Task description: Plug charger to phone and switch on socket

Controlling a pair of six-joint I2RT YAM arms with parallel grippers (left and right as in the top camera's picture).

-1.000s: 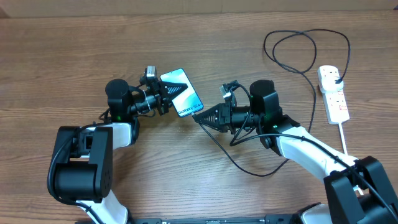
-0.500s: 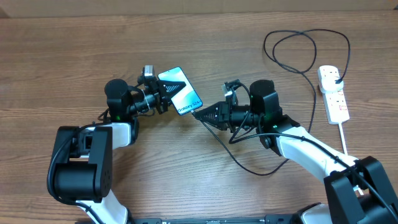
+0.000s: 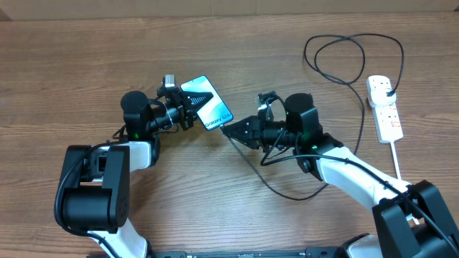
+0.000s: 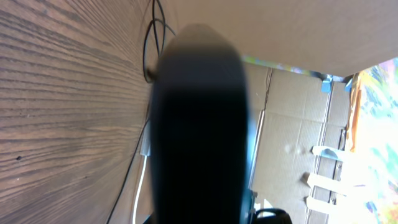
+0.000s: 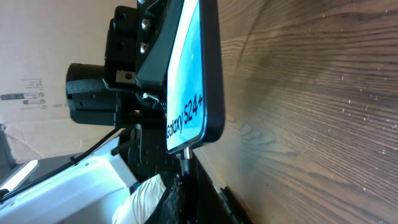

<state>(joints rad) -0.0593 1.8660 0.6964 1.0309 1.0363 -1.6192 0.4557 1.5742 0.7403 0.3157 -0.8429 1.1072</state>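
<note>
From overhead, the left arm is reaching rightward, low over the brown wood-grain table (image 3: 86,50). Its left gripper (image 3: 189,107) is clamping the slim rectangular smartphone (image 3: 208,106) with the lit blue-and-white screen, tilted with the screen facing up. The right arm is stretching leftward with its elbow bent. Its right gripper (image 3: 231,131) is pinching the end of the long thin black charger cable (image 3: 306,51) right at the smartphone's lower end. The cable is looping across the table to the white elongated power strip (image 3: 387,115) at the far right.

In the left wrist view, a dark blurred shape is filling the centre, and the fingers cannot be made out.

In the right wrist view, the smartphone (image 5: 193,74) is standing at an angle with its screen visible. The small metal plug tip (image 5: 185,152) is touching its bottom edge, though whether it is seated cannot be told.
</note>
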